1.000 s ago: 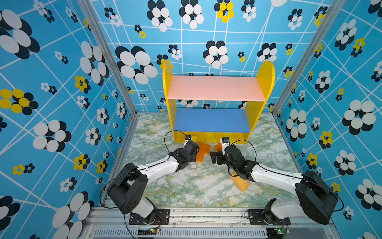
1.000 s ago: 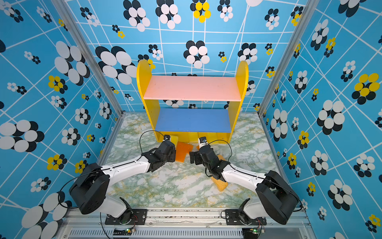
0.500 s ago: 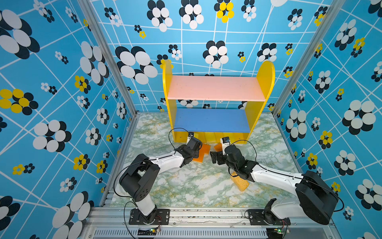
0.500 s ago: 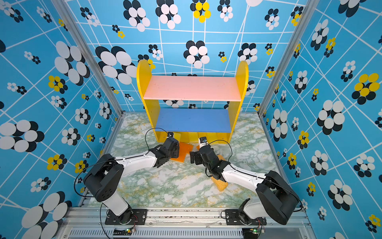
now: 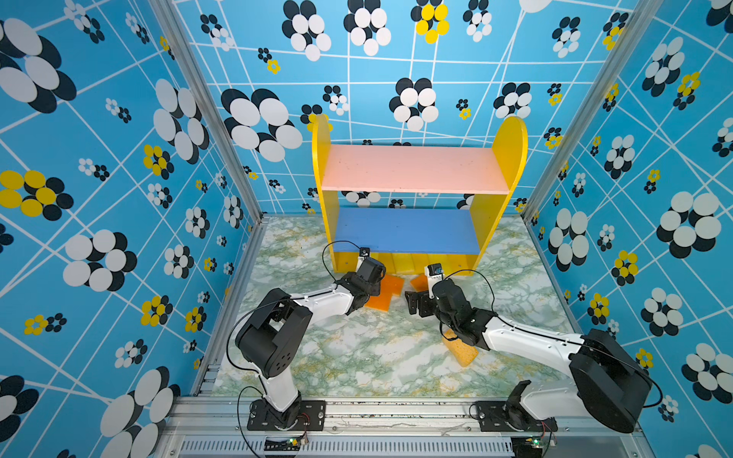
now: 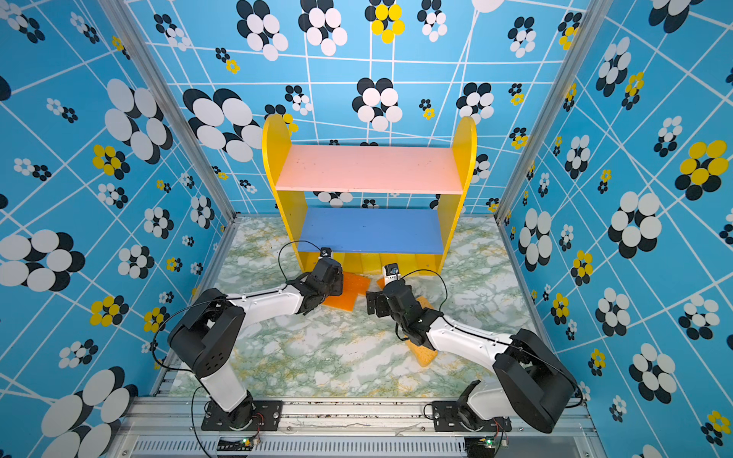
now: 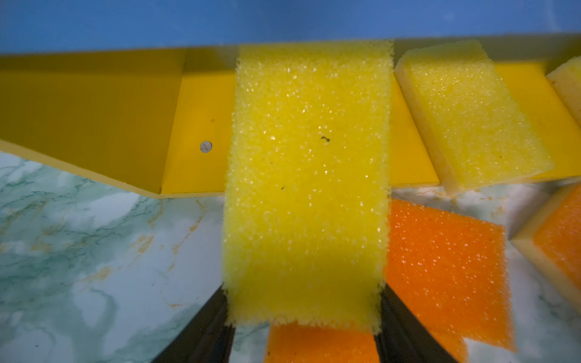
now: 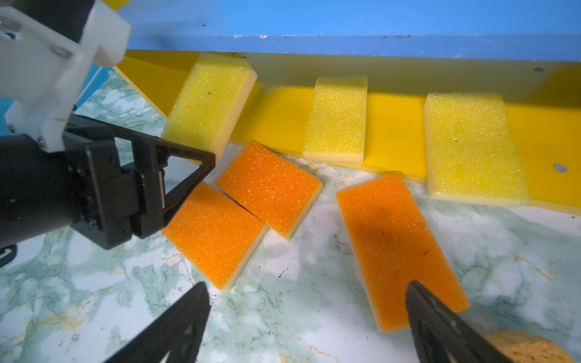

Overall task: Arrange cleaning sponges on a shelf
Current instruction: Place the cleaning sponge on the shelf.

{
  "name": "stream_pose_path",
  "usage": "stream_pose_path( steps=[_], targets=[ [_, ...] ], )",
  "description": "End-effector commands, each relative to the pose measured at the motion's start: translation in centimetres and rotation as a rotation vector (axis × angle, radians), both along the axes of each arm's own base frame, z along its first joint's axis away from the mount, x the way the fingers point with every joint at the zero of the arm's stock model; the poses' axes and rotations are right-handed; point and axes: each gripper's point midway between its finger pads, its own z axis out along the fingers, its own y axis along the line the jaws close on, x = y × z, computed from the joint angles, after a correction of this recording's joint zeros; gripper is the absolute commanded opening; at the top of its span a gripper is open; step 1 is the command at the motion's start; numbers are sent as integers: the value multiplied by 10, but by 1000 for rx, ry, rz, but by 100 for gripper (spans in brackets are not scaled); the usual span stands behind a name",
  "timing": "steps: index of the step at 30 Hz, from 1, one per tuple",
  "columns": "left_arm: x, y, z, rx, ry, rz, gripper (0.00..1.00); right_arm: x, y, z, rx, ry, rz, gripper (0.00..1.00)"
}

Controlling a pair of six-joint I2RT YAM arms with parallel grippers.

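Left wrist view: the left end effector (image 7: 303, 292) grips a flat yellow sponge (image 7: 308, 176) near its close end, a finger on each long edge. The sponge's long axis runs straight away from the fingers into the bottom tier of the shelf (image 7: 94, 103). Its far end is under the blue middle board (image 7: 283, 19), roughly square to the yellow base (image 7: 201, 125), and its near half overhangs the counter (image 7: 94, 251) and two orange sponges (image 7: 446, 270). Released now, it could tip back out; pushed harder, the foam may buckle or nudge the neighbouring yellow sponge (image 7: 465, 119). In a top view this sits low centre, where the right end effector (image 5: 411, 304) hangs wide open and empty.
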Motion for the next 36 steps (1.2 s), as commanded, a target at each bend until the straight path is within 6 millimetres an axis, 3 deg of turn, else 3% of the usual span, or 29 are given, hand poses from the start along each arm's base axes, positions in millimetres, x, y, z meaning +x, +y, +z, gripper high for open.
stream_pose_path(
  steps=[1, 24, 36],
  targets=[
    [12, -2, 2, 2, -23, -6, 66, -1, -7, -3, -11, 14, -23, 99],
    [37, 9, -4, -2, -16, 3, 68, 2, -2, -6, -20, 34, -20, 99],
    [42, 14, -23, 28, -6, -1, 70, 5, 3, -7, -34, 50, -6, 99]
  ],
)
